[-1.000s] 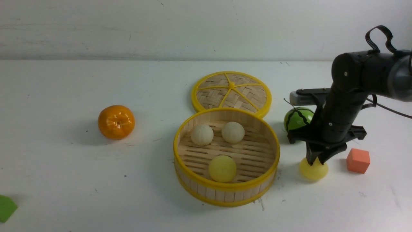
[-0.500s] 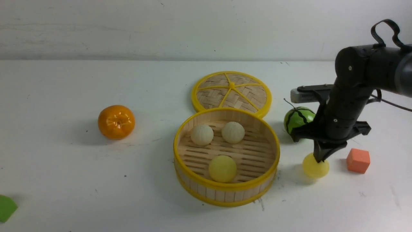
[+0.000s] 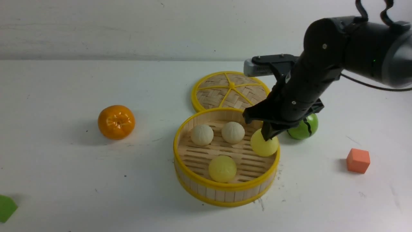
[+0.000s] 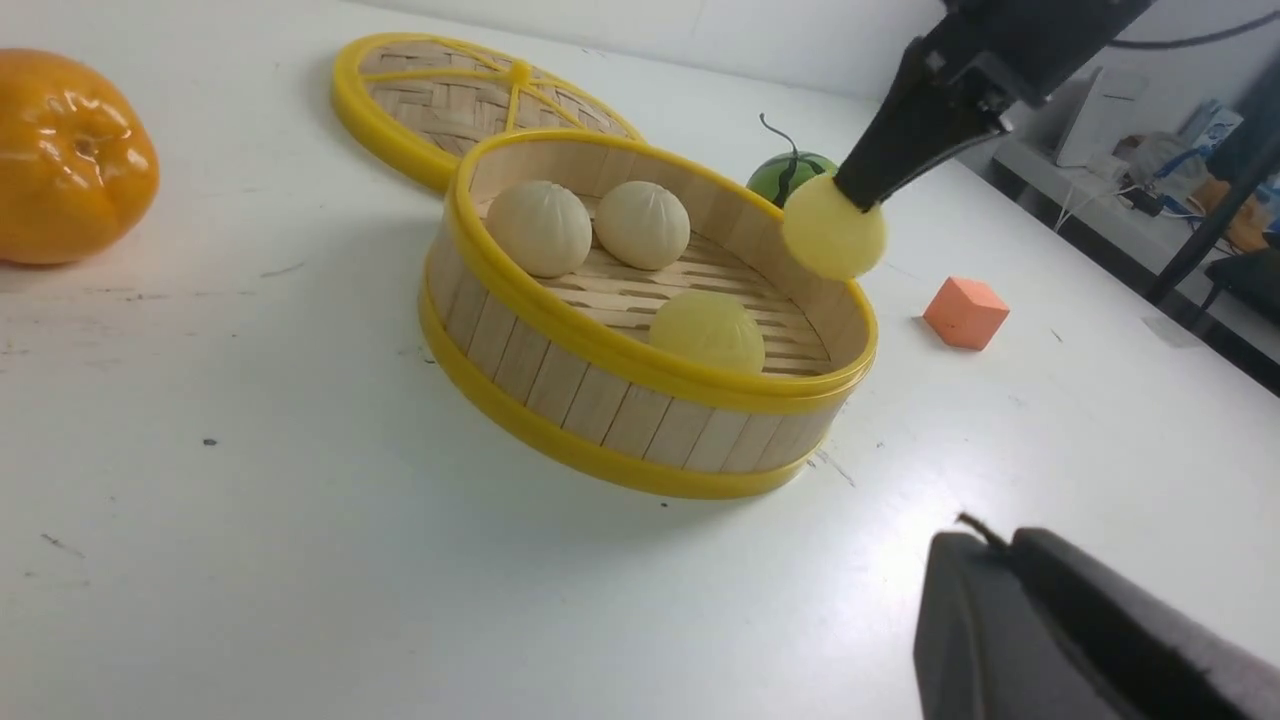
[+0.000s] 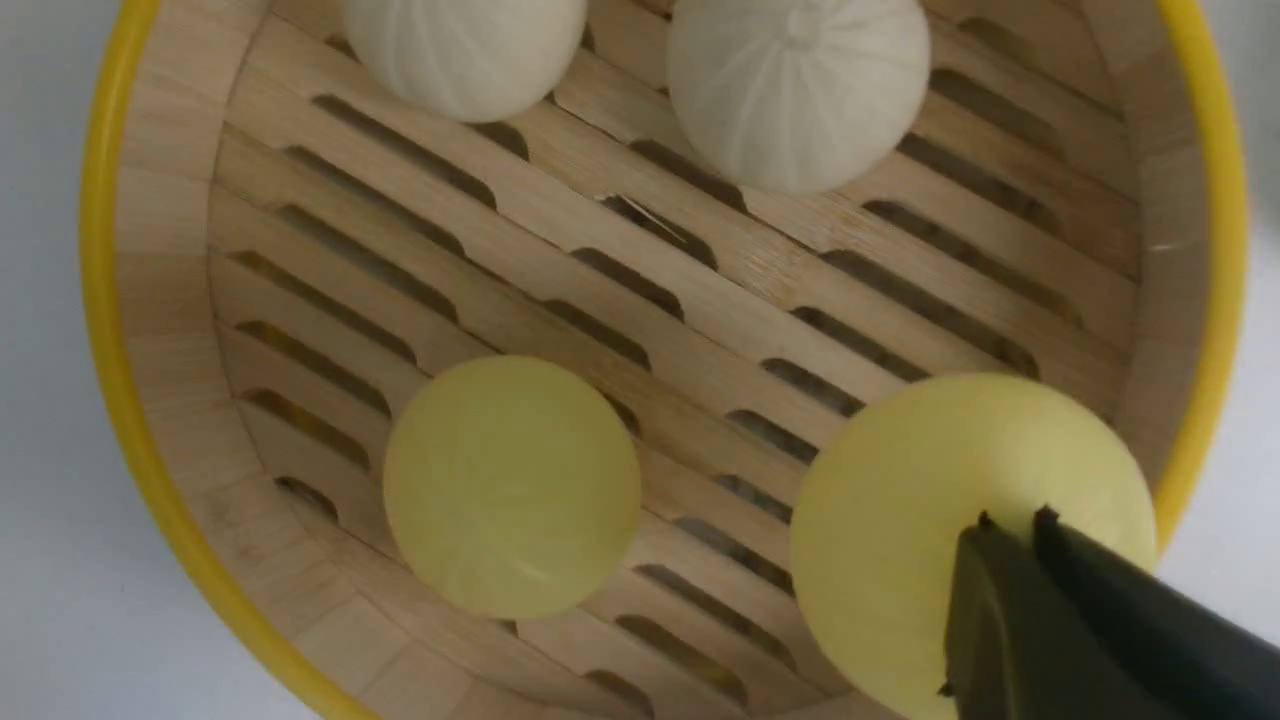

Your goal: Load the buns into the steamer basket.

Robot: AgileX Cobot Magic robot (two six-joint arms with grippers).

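The right hand (image 3: 268, 137) pinches a pale yellow bun (image 3: 264, 147) by its top, holding it in the air just inside the right-hand wall of the steamer basket (image 3: 193, 180); the left hand (image 4: 1060, 630) is held off to the side, away from the basket, its fingers nearly closed. Below, two cream-white buns (image 3: 201, 134) sit side by side at the back of the slatted floor and another yellow bun (image 3: 222, 168) near the front, with the woven lid (image 3: 231, 91) behind, a watermelon ball (image 3: 304, 127) and an orange cube (image 3: 358, 160) to the right, and an orange (image 3: 116, 121) well off left on the bench. Released this close to the rim, the bun could clip the wall and roll out.
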